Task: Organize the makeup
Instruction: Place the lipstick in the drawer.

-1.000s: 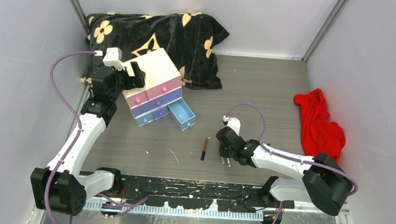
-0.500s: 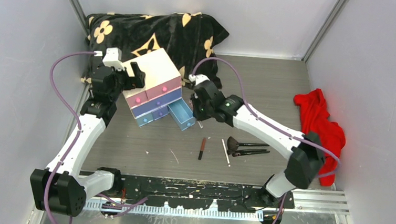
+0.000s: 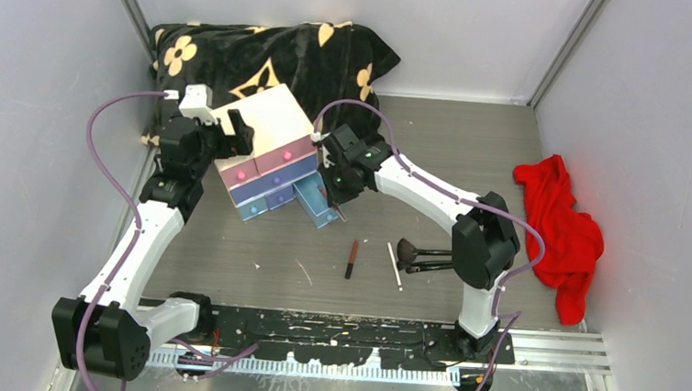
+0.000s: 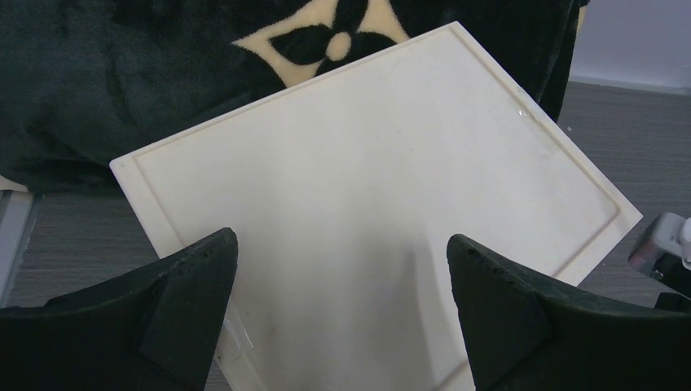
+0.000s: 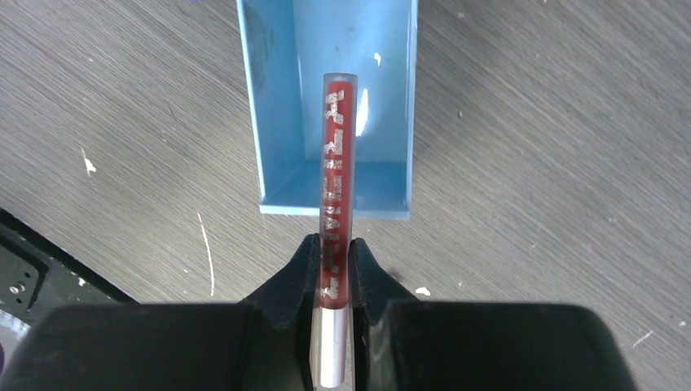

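Tube, slim and red, is clamped near its lower end in the right end effector, over the open blue drawer. Long axis runs along the drawer's length, tip pointing inward. Silver lettering on the tube, unreadable. Left end effector spread wide over the white chest, apparently holding nothing.

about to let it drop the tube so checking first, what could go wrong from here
The red tube is pinched near one end by the right pincer, and that end hangs outside the blue drawer; released here, it may land across its front wall and roll out.
The left pincer stands open over the white chest, not gripping it, so a bump could shift it.
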You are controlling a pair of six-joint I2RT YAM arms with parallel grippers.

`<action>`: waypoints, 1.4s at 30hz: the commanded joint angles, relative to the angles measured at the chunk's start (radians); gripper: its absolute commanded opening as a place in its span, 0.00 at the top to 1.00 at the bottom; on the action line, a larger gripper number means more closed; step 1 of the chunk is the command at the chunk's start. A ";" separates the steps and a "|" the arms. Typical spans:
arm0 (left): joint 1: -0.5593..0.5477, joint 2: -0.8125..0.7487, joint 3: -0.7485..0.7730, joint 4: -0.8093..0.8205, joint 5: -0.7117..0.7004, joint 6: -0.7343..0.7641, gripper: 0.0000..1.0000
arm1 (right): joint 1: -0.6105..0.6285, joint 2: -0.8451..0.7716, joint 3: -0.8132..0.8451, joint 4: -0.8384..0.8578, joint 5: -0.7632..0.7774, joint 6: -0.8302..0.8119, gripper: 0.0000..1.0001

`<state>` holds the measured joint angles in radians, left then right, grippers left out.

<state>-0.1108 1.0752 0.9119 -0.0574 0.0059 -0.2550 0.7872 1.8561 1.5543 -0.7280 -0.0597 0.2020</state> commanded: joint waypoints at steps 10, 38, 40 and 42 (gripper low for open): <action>0.003 0.002 -0.010 -0.125 0.016 -0.021 0.00 | -0.015 0.070 0.115 0.075 -0.066 -0.001 0.81; 0.003 -0.015 -0.020 -0.134 0.002 -0.017 0.00 | -0.032 0.050 -0.035 0.157 -0.055 0.037 0.83; 0.003 -0.015 -0.022 -0.134 0.002 -0.016 0.00 | -0.031 0.043 -0.044 0.169 -0.054 0.040 0.81; 0.003 -0.013 -0.020 -0.134 0.003 -0.017 0.00 | -0.032 0.039 -0.045 0.180 -0.051 0.043 0.76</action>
<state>-0.1108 1.0615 0.9119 -0.0792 0.0093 -0.2543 0.7589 1.9221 1.5269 -0.5636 -0.1219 0.2386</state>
